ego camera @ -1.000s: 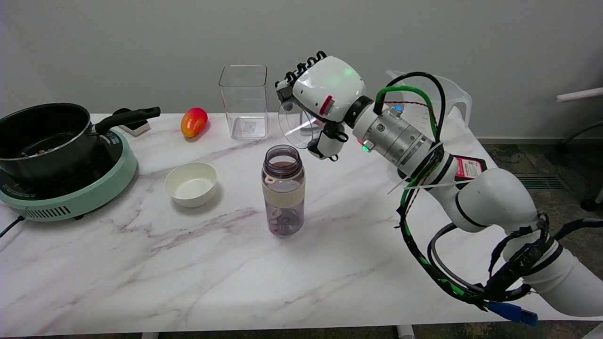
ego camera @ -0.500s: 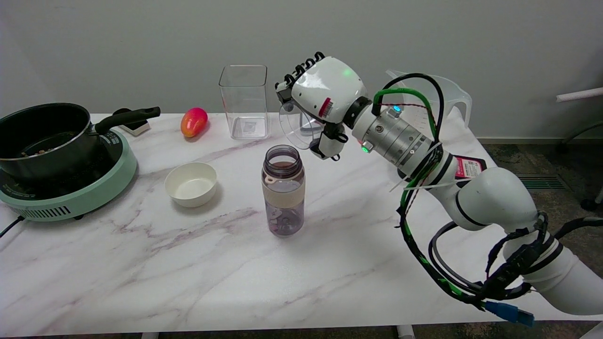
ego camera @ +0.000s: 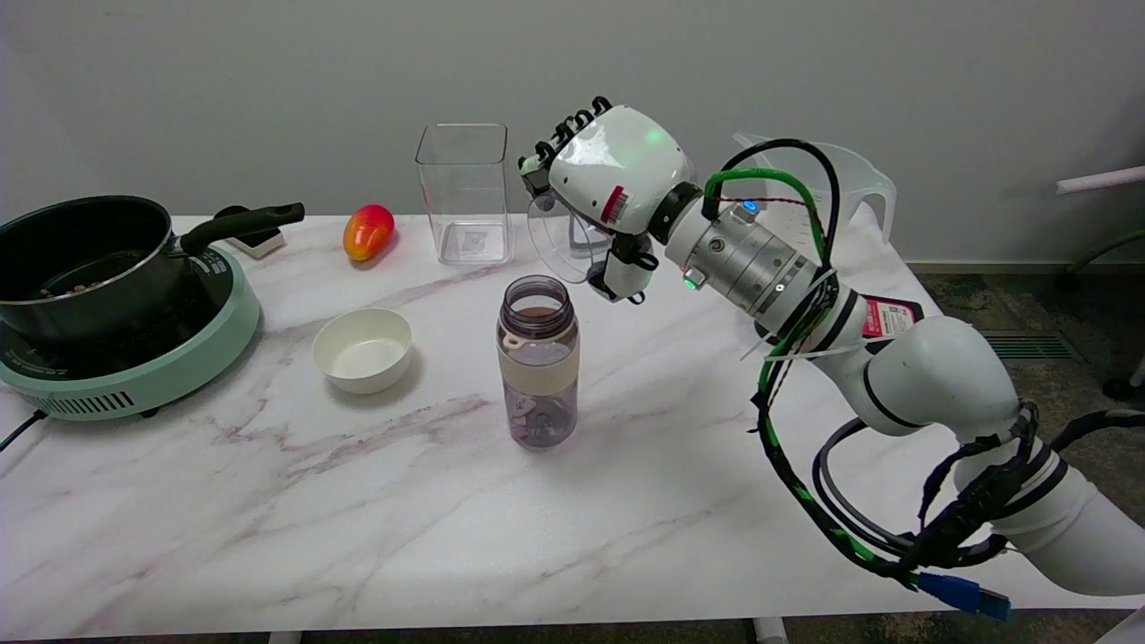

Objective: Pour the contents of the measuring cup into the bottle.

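The right hand (ego camera: 601, 210) grips the clear measuring cup (ego camera: 559, 240), fingers wrapped around it, and holds it tipped on its side in the air with its open mouth facing the left of the view. The cup hangs just above and slightly toward 1 o'clock of the bottle (ego camera: 538, 362), apart from it. The bottle stands upright and uncapped near the middle of the marble table (ego camera: 268, 537), with a beige band around its body and some small pieces lying at its bottom. At about 9 o'clock from the bottle sits a white bowl (ego camera: 362, 350). Further out toward 10 o'clock a black pot (ego camera: 80, 264) rests on a green cooker (ego camera: 152, 376). At about 11 o'clock, near the table's far edge, stand a clear square container (ego camera: 462, 192) and a red-orange fruit (ego camera: 368, 231). A large clear jug (ego camera: 863, 192) shows behind the right arm, at about 2 o'clock
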`<state>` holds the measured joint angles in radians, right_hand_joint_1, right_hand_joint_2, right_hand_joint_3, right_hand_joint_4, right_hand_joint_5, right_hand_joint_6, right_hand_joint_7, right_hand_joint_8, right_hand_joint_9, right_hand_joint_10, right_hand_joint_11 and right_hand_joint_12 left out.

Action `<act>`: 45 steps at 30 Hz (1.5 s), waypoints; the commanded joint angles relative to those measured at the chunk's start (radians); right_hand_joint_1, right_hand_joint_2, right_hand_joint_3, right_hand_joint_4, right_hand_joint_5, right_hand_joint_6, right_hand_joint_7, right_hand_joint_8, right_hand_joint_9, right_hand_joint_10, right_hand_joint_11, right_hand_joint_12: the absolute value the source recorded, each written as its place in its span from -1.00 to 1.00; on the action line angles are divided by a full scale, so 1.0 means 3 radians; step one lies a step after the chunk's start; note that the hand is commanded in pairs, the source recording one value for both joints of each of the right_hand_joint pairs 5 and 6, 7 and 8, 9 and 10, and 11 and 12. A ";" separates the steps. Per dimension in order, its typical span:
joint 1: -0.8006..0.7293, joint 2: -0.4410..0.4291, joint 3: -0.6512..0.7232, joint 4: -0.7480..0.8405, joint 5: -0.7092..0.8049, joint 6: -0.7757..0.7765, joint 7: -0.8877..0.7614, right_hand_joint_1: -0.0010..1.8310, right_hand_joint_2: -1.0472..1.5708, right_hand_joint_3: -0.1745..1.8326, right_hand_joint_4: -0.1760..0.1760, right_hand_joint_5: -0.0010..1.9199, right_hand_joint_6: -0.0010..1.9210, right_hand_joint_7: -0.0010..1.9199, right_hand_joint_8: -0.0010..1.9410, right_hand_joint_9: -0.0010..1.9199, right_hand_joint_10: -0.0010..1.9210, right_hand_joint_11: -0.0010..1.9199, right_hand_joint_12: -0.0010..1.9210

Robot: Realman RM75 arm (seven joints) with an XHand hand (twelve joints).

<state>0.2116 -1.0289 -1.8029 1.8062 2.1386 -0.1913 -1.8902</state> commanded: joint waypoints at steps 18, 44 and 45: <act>0.0014 0.0000 -0.0086 0.0045 -0.0503 -0.0096 -0.0015 0.67 -0.17 0.48 0.00 -0.03 -0.03 0.28 0.27 0.19 0.19 -0.09 -0.09; 0.0083 0.0005 -0.0082 0.0022 -0.0697 -0.0171 -0.0020 0.66 -0.21 0.48 0.00 -0.07 -0.07 0.25 0.24 0.17 0.17 -0.12 -0.12; 0.0086 0.0005 -0.0082 0.0021 -0.0719 -0.0175 -0.0020 0.66 -0.21 0.48 0.00 -0.07 -0.07 0.25 0.24 0.17 0.17 -0.12 -0.12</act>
<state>0.2265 -1.0289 -1.8266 1.8196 1.9739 -0.2249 -1.8955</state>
